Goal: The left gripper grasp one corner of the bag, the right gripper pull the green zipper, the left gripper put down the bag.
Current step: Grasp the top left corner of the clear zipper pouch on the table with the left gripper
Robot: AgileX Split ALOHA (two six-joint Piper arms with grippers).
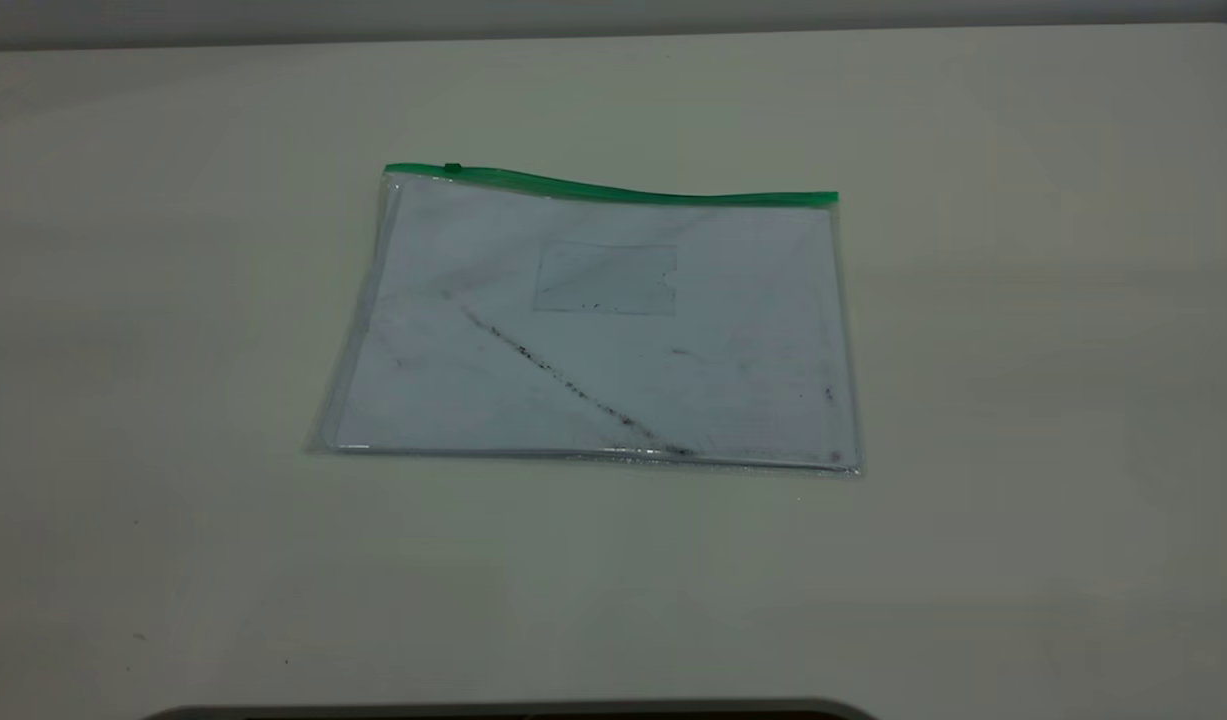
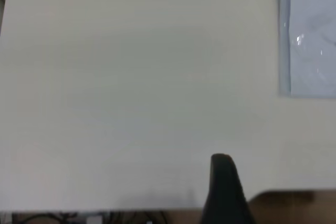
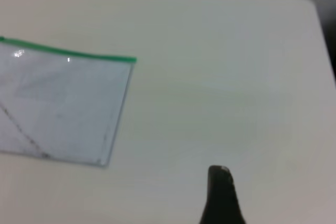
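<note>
The bag (image 1: 613,330) lies flat on the table's middle, clear plastic with white paper, a card pocket and a dark diagonal streak. The green zipper (image 1: 613,190) runs along its far edge, with the slider tab (image 1: 453,168) near the left end. The corner of the bag (image 1: 391,172) that the streak points toward is the far left one. Neither gripper shows in the exterior view. The left gripper (image 2: 223,182) hovers over bare table, well apart from the bag's edge (image 2: 310,35). The right gripper (image 3: 220,192) is over bare table, apart from the bag (image 3: 63,103) and zipper (image 3: 68,53).
The cream table (image 1: 1023,400) surrounds the bag on all sides. A dark curved rim (image 1: 513,710) shows at the near edge. The table's edge and brown floor (image 2: 289,203) lie close by the left gripper.
</note>
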